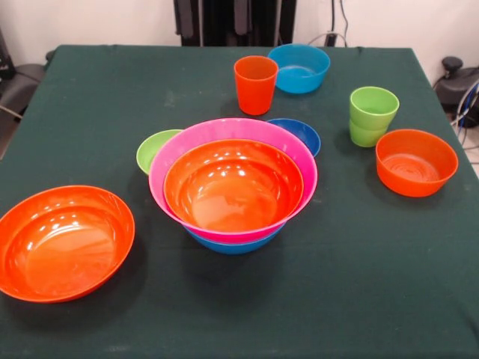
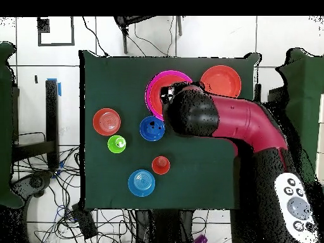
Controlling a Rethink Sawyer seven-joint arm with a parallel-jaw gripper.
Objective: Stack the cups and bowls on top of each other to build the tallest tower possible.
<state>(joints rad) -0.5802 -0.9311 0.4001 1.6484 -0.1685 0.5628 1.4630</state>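
Observation:
The tower (image 1: 233,187) stands mid-table: a large orange bowl nested in a pink bowl on a blue bowl. A second large orange bowl (image 1: 63,239) sits alone at the front left. A lime green bowl (image 1: 156,148) and a dark blue bowl (image 1: 301,132) touch the tower's back. An orange cup (image 1: 255,84), a light blue bowl (image 1: 299,67), two nested lime green cups (image 1: 372,116) and a small orange bowl (image 1: 416,161) stand apart. My gripper's fingertips show at the top of the front view. In the overhead view my arm (image 2: 209,117) reaches over the pink bowl (image 2: 157,88) and hides the gripper.
The dark green cloth (image 1: 359,284) covers the table, with bare cloth along the front right. In the overhead view the table (image 2: 209,183) is ringed by cables on a tiled floor. The pedestal's base (image 1: 232,19) stands at the far edge.

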